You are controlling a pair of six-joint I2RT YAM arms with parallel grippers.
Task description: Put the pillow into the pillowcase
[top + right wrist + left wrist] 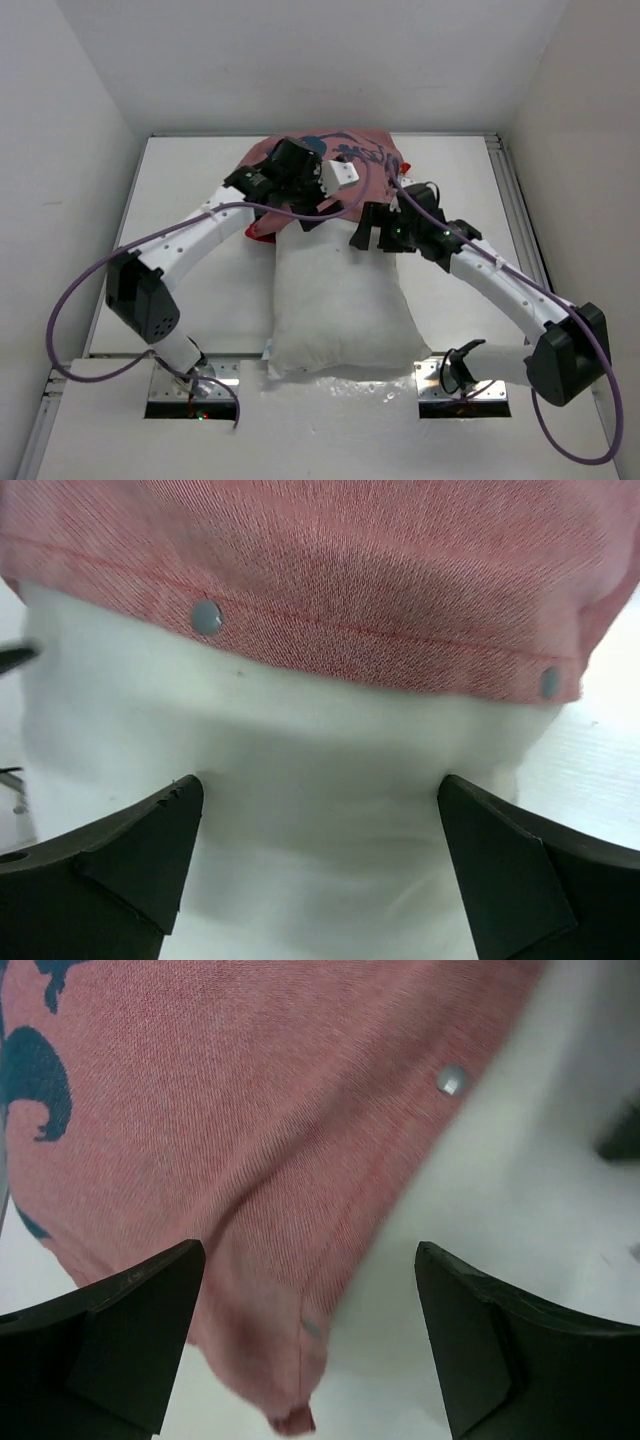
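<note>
The white pillow (pixel 340 310) lies lengthwise mid-table, its far end tucked under the hem of the red pillowcase (pixel 345 152) bunched at the back. My left gripper (pixel 305 215) hovers at the pillowcase's near left edge. In the left wrist view it (pixel 310 1260) is open, with a loose corner of the pinkish pillowcase (pixel 250 1160) lying between the jaws, ungripped. My right gripper (pixel 368 232) is at the pillow's far right end. In the right wrist view it (pixel 320 785) stands open over the pillow (pixel 320 820), just short of the pillowcase hem (pixel 380 590) with its grey snaps.
White walls box in the table (pixel 200 200) on the left, back and right. Purple cables loop from both arms. A metal rail (pixel 505 190) runs along the right edge. Bare tabletop shows beside the pillow on both sides.
</note>
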